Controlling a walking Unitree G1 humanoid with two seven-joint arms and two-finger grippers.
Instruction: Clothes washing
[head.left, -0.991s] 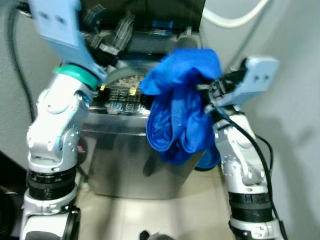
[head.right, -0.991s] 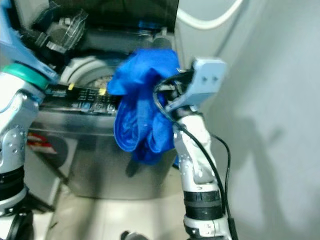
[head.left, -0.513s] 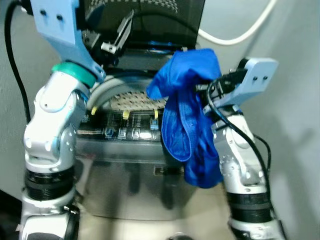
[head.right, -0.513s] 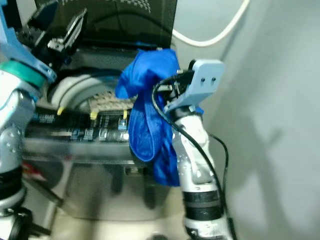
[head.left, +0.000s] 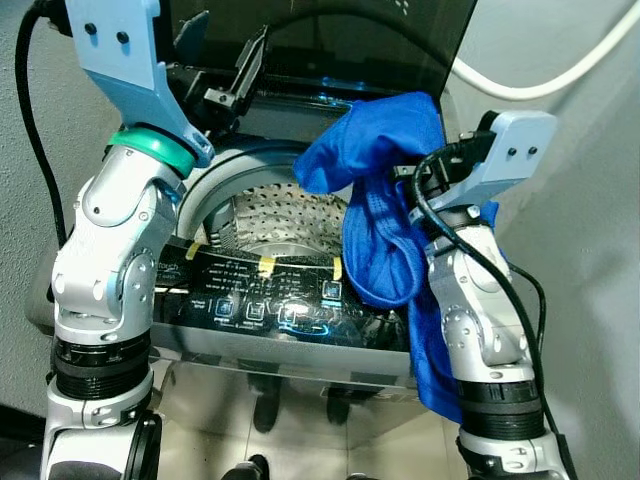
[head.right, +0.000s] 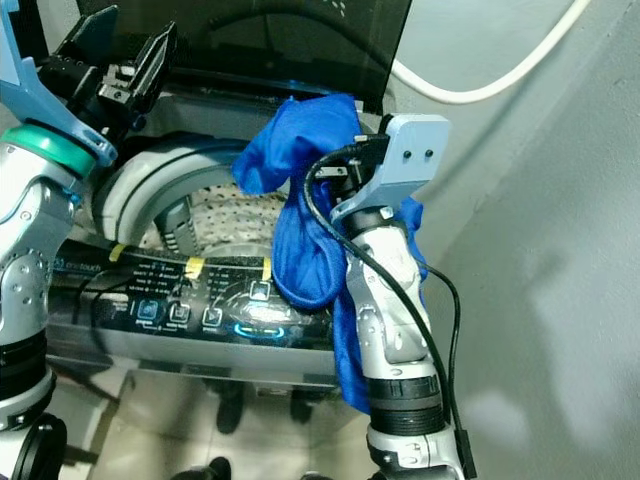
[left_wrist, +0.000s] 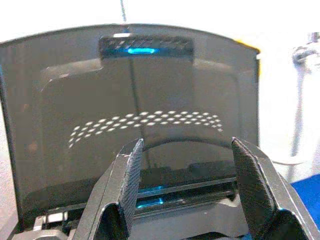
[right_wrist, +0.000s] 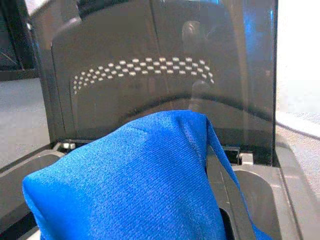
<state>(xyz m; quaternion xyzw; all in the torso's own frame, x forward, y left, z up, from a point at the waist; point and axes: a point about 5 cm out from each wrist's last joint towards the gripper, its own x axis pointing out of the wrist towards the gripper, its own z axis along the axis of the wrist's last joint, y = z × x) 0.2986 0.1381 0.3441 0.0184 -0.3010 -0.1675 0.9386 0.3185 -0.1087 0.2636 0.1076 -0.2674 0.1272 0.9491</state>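
Note:
A bright blue garment (head.left: 385, 200) hangs from my right gripper (head.left: 405, 175), which is shut on it above the right side of the washing machine. The cloth drapes down past the control panel (head.left: 270, 300) and along my right forearm. In the right wrist view the blue garment (right_wrist: 135, 185) bulges in front of the raised dark lid (right_wrist: 150, 65). The top-loading washer stands with its lid up and its perforated steel drum (head.left: 275, 215) exposed. My left gripper (head.left: 220, 70) is open, held high at the machine's back left, facing the dark lid (left_wrist: 130, 115).
A white hose (head.left: 560, 75) curves along the grey wall to the right of the machine. The wall stands close on the right. Pale tiled floor (head.left: 300, 450) lies below the washer's front.
The camera has come closer and higher over the washer, so the drum now shows. The blue garment still hangs from my right gripper, now over the machine's right rim.

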